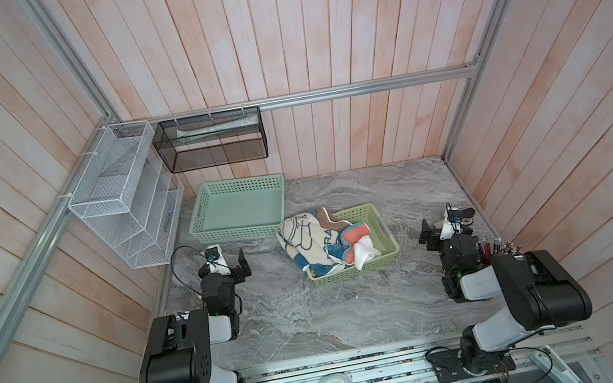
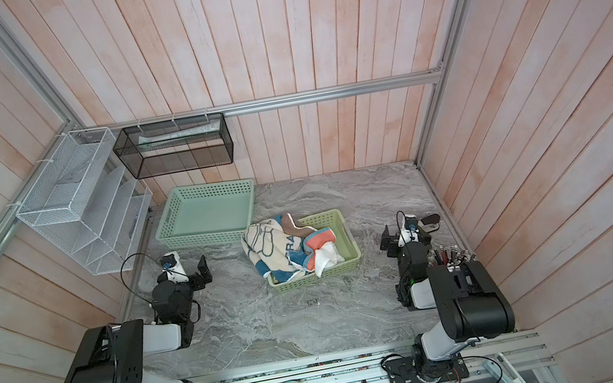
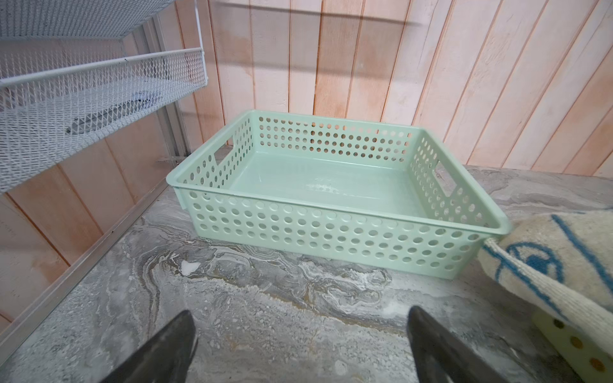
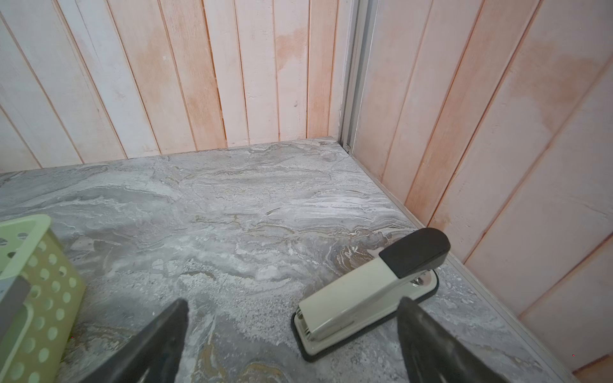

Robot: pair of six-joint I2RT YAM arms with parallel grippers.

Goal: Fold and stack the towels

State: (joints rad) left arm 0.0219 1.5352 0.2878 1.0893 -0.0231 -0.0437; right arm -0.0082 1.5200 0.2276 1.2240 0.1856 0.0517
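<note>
The towels [image 1: 326, 244] lay heaped in the yellow-green basket [image 1: 380, 226], the cream towel [image 1: 297, 236] draped over its rim beside the mint basket [image 1: 236, 212]. The left jaws and right jaws both stood wide apart over the marble desk [image 1: 297, 320], gripping nothing; a stapler [image 4: 365, 298] lay near the right jaws.

Crumpled towels [image 1: 318, 245] heap in the yellow-green basket [image 1: 352, 275] on the bench [image 1: 297, 320], with a mint basket [image 1: 236, 234] just behind. The left gripper [image 1: 244, 265] and right gripper [image 1: 426, 235] flank them.
</note>
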